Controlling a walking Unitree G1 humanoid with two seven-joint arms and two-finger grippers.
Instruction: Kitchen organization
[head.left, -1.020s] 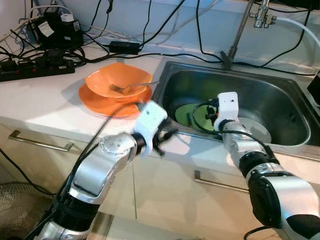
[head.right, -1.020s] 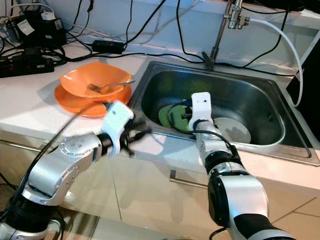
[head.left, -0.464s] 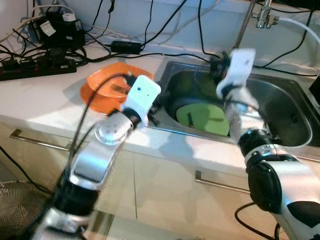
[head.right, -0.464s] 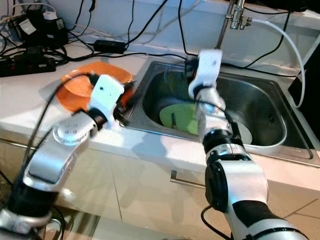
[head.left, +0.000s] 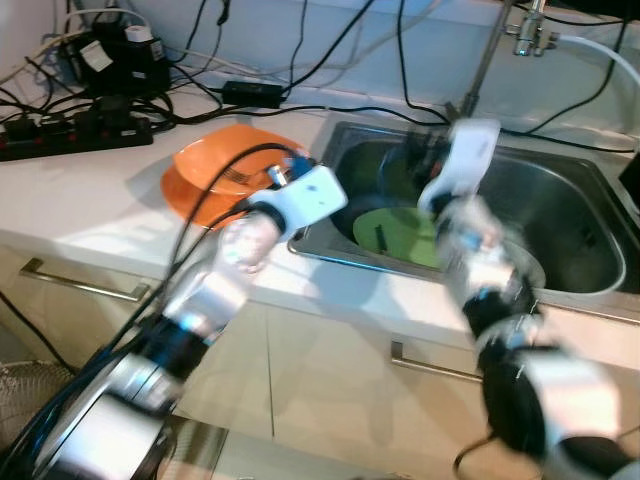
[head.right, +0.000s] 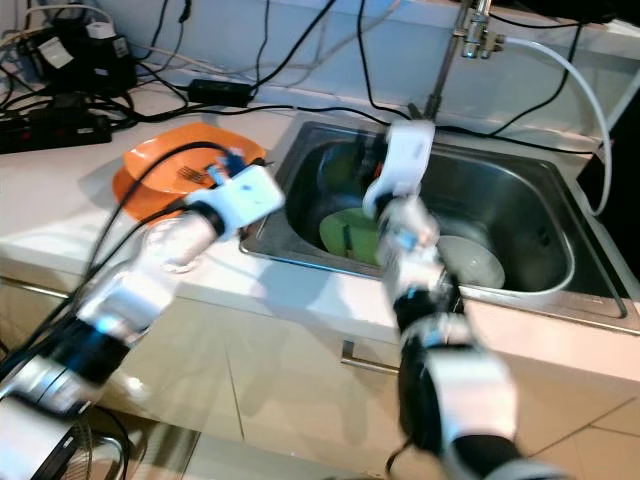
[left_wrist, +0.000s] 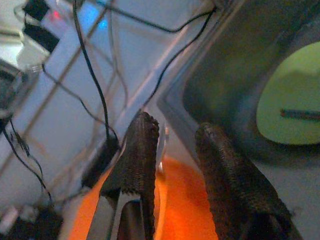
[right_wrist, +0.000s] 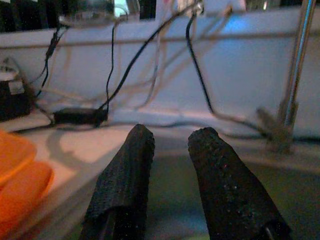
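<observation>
At the stainless steel sink (head.left: 560, 215) set into the white bench (head.left: 90, 205), you now have both arms lifted and blurred with motion. A second ago the right gripper (right_wrist: 170, 165) was low in the basin by the round lime-green plate (head.left: 405, 235); it has since risen above the basin and points toward the back wall and the tap stem (right_wrist: 292, 80), its fingers a little apart with nothing between them. The left gripper (left_wrist: 177, 165) has swung from the bench's front edge to the sink's left corner, over the rim of the stacked orange plate and bowl (head.left: 215, 175) with the metal fork (head.right: 190, 175); its fingers stand narrowly apart and empty. The green plate still lies in the sink, a pale dish (head.right: 470, 260) beside it. Judging from this, nothing is picked up yet; you're repositioning.
</observation>
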